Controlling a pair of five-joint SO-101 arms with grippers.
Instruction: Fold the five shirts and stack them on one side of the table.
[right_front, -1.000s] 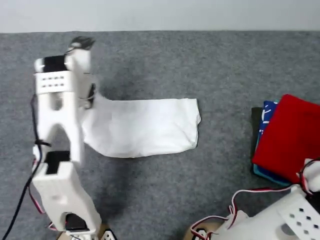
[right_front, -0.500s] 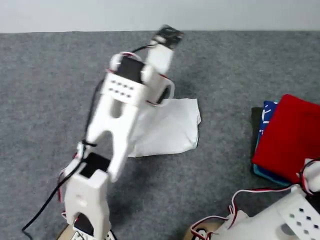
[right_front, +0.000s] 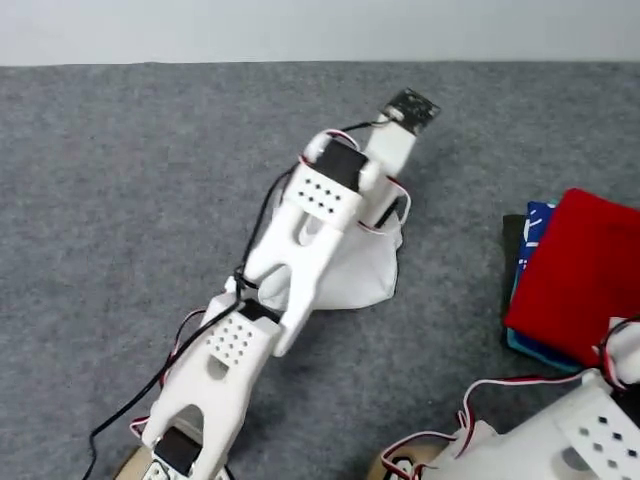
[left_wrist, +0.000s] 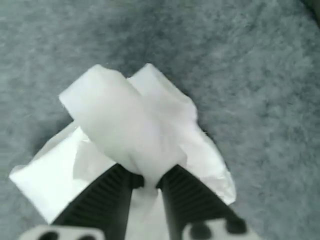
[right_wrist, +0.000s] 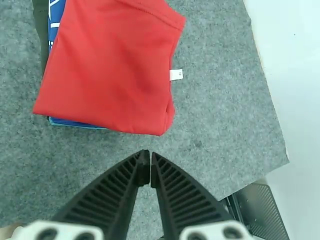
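Note:
A white shirt (right_front: 365, 265) lies mid-table, largely covered by my left arm in the high view. My left gripper (left_wrist: 146, 181) is shut on a pinched fold of the white shirt (left_wrist: 125, 130), which is lifted and draped over the rest of the cloth. At the right side sits a stack of folded shirts with a red shirt (right_front: 580, 275) on top and a blue one (right_front: 533, 232) under it. The red shirt (right_wrist: 110, 65) also lies beyond my right gripper (right_wrist: 150, 167), which is shut on nothing above the grey mat.
Grey felt mat (right_front: 150, 200) covers the table. The mat's edge (right_wrist: 265, 100) and a white floor lie past the stack. My right arm's base and cables (right_front: 520, 430) sit at the front right.
My left arm has swung from the far left across to the right, dragging the shirt's left end over its right half. The right arm has stayed still.

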